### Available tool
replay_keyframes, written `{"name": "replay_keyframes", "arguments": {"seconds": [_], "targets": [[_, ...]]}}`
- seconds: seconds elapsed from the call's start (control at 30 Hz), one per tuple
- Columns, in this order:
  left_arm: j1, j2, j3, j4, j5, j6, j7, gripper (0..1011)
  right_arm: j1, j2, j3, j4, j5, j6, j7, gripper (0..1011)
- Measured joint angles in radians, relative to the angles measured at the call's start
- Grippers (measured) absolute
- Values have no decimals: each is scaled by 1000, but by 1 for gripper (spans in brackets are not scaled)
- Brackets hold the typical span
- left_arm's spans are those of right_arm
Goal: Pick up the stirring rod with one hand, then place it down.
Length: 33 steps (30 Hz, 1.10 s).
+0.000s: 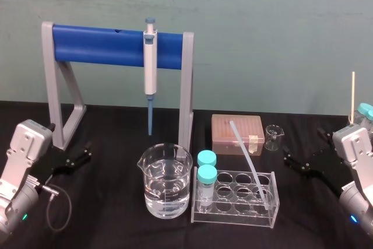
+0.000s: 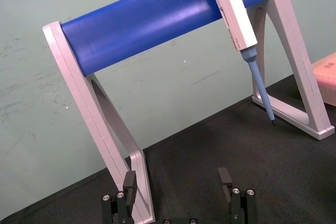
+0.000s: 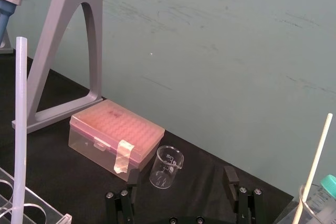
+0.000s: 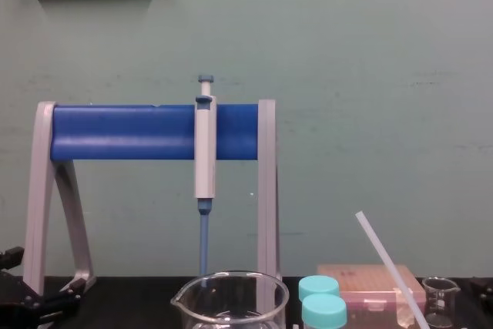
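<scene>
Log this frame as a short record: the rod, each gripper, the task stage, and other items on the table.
stirring rod: tilted, leaning in the tube rack, lower end in a right-side well, not held
left gripper: open, holding nothing, low by the left leg of the pipette stand
right gripper: open, holding nothing, facing the small beaker
task stage: pick-up not yet begun
other: large beaker with clear liquid; pipette hanging on the stand; pink tip box

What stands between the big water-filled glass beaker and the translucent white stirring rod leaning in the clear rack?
Two teal-capped vials in that rack, per head view.
</scene>
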Motion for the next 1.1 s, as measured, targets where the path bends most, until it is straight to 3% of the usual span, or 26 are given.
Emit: {"name": "replay_keyframes", "arguments": {"seconds": [0.93,1.1], "targets": [[0,0,0,0,0,0,0,1000,0,0,0,0,0,0,0,1003],[0,0,0,0,0,0,0,1000,-6,-10,15,-4,-16,-13,-10,1003]]}}
